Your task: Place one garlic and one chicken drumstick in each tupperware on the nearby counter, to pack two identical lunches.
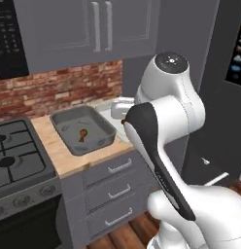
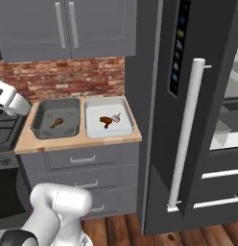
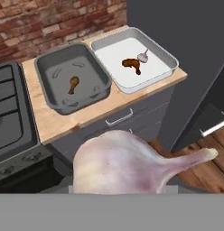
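A large whitish-pink garlic fills the bottom of the hand view, stem tip pointing right. My gripper is shut on it, its fingers hidden behind the bulb, high above and in front of the counter. The darker tupperware holds one chicken drumstick. To its right, the paler tupperware holds a second drumstick with a small garlic touching it.
A black gas stovetop adjoins the counter's left end. A tall dark fridge with a white bar handle stands at its right end. Brick wall and upper cabinets lie behind, grey drawers below, wood floor underneath.
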